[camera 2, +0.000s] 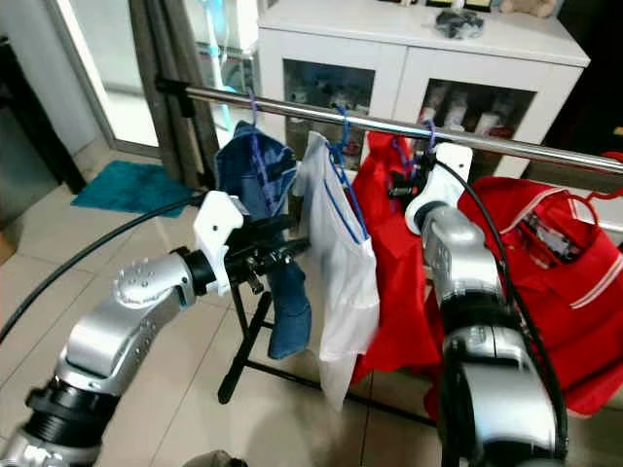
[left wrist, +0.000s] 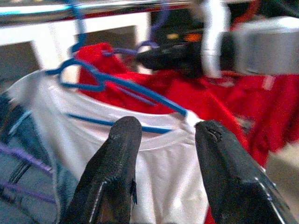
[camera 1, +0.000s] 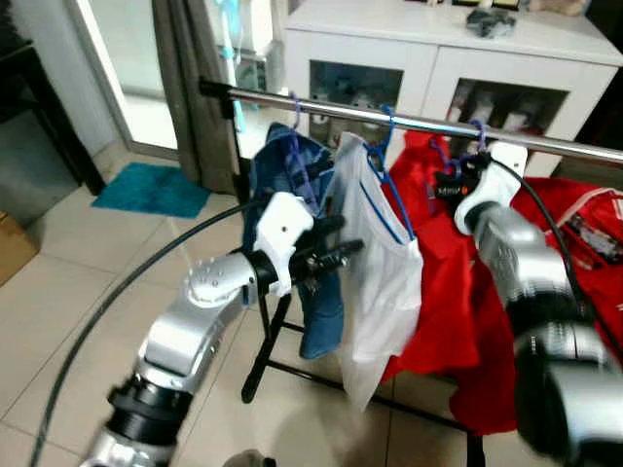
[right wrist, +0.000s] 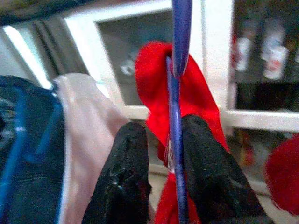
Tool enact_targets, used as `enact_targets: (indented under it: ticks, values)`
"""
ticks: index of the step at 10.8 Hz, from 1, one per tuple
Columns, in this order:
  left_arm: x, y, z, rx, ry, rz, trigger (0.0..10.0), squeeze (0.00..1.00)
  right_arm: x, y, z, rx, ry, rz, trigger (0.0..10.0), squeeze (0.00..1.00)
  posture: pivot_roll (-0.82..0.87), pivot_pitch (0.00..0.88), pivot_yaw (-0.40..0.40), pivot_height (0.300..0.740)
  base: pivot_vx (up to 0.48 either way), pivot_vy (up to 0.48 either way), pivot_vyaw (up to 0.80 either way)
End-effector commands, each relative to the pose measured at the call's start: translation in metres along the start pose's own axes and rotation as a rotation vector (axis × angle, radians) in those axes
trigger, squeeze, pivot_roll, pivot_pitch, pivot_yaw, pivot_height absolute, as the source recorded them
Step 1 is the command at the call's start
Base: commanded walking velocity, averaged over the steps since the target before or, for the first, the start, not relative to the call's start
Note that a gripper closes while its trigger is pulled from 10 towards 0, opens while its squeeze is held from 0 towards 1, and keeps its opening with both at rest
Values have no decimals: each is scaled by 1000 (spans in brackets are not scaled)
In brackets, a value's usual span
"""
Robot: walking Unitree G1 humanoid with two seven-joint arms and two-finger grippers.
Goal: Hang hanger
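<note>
Altogether four hangers (camera 1: 387,185) on one rail (camera 1: 409,121), right claw (camera 1: 450,182) gripping one.

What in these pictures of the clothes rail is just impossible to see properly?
- Rail: its far end is cut off by the right edge of the left eye view.
- Red garment: its left side sits behind the white shirt.
- Cabinet contents: too small and dim behind the glass.
- Right gripper: the blurred right wrist view leaves unclear whether its fingers clamp the purple hanger.
- Left gripper: open, by the shirt.

Red garment (camera 1: 443,292) (purple hanger (right wrist: 180,93))
</note>
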State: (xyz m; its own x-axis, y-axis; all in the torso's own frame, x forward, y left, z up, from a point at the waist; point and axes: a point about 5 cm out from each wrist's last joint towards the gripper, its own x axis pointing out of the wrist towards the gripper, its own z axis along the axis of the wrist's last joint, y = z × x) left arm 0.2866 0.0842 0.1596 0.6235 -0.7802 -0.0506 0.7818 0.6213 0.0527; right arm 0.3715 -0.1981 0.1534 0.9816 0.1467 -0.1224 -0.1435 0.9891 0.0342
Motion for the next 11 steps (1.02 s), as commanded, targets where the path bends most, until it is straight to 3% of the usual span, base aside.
enact_targets:
  ticks: [1,3,5,6,9,11]
  values:
    - [-5,8,-4,-11,12,71,10000,0,-3,7,13,4,-80,60,10000,1000,-11,0,28,740,0,0,0]
    - [-15,17,-11,-11,10,229,10000,0,-35,17,11,14,-184,144,10000,1000,-9,0,21,740,0,0,0]
    - [-20,21,-11,-2,8,301,10000,0,-66,22,16,27,-296,97,10000,1000,-5,0,15,740,0,-148,0]
    - [-22,20,-12,-3,10,322,10000,0,-76,25,11,12,-296,72,10000,1000,-9,0,16,740,0,-368,0]
    - [-22,18,-16,-4,17,342,10000,0,-94,34,-6,77,-229,26,10000,1000,-17,0,18,740,0,-379,0]
    - [-22,17,-16,2,22,343,10000,0,-97,37,-7,88,-224,8,10000,1000,-17,0,18,740,0,-381,0]
